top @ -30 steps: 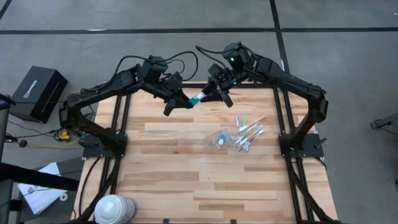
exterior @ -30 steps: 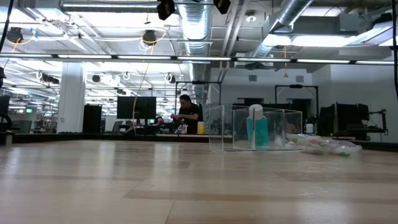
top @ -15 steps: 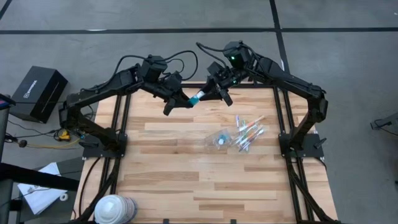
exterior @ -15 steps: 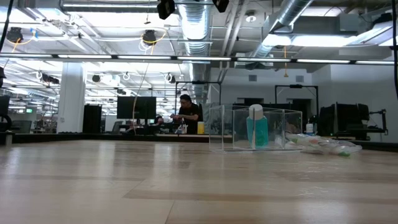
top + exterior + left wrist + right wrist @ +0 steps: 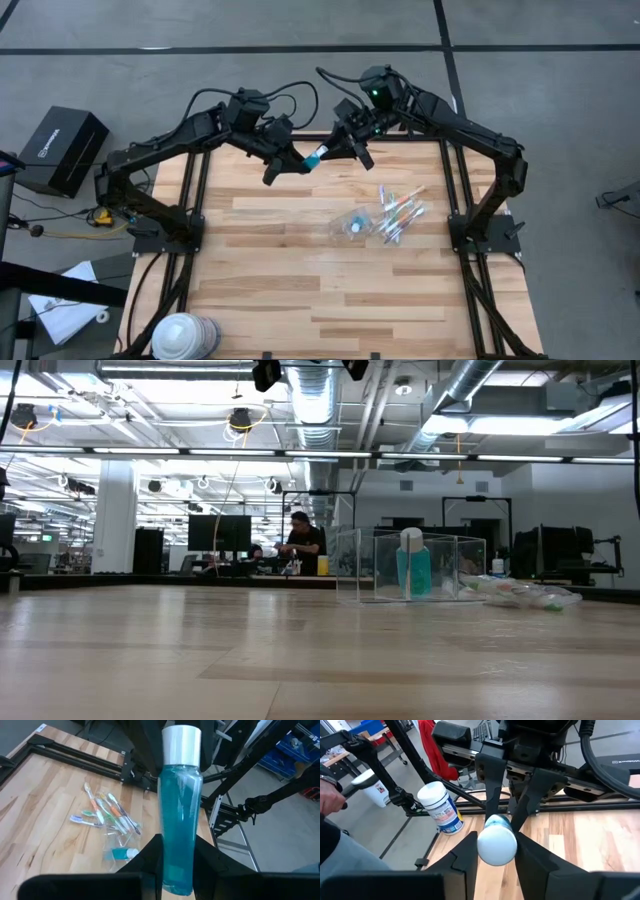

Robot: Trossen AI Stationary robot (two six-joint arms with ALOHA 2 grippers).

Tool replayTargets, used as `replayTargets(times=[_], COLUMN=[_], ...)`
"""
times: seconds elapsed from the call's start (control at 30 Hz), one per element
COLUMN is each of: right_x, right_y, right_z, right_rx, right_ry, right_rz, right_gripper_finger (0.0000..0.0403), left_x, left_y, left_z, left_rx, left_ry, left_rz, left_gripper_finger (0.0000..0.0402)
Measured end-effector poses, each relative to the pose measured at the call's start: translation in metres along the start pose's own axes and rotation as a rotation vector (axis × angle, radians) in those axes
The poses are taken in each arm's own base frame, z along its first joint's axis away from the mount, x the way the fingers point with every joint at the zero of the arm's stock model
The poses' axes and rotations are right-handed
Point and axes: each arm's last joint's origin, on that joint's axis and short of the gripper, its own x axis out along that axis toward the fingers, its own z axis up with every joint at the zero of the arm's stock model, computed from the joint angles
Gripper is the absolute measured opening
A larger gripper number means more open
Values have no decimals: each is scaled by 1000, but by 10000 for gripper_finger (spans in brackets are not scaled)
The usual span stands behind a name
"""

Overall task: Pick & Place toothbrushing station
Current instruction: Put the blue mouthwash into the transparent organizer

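The blue tube (image 5: 317, 157) with a white end hangs in the air above the table's (image 5: 300, 290) far edge, its blue end clamped by the left gripper (image 5: 296, 161) and its white end by the right gripper (image 5: 336, 147). The see-through cup (image 5: 350, 226) and toothbrushes (image 5: 399, 213) lie a little right of the table's middle

**Pretty clearly a robotics lab in a big open office/workshop floor**

Exposed ducts (image 5: 320, 400) and strip lights overhead, rows of monitors (image 5: 220, 532) with a person (image 5: 300, 545) at a desk way back. The wooden table (image 5: 300, 280) sits on a black metal frame (image 5: 190, 200) over grey concrete floor (image 5: 150, 70).
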Motion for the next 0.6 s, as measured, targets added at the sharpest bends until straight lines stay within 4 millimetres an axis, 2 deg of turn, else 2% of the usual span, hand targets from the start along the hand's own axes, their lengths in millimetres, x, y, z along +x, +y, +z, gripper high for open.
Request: replayTargets(times=[0.27,0.6], right_x=[0,-5], right_y=[0,-5], right_z=[0,0], right_rx=[-7,-8], right_ry=[0,-7], right_rz=[-1,-14], right_gripper_finger=[86,86], left_x=[0,-1], left_y=[0,3], left_z=[0,1], left_rx=[2,36], left_ry=[1,-7], left_rz=[-12,-16], left_gripper_finger=[53,83])
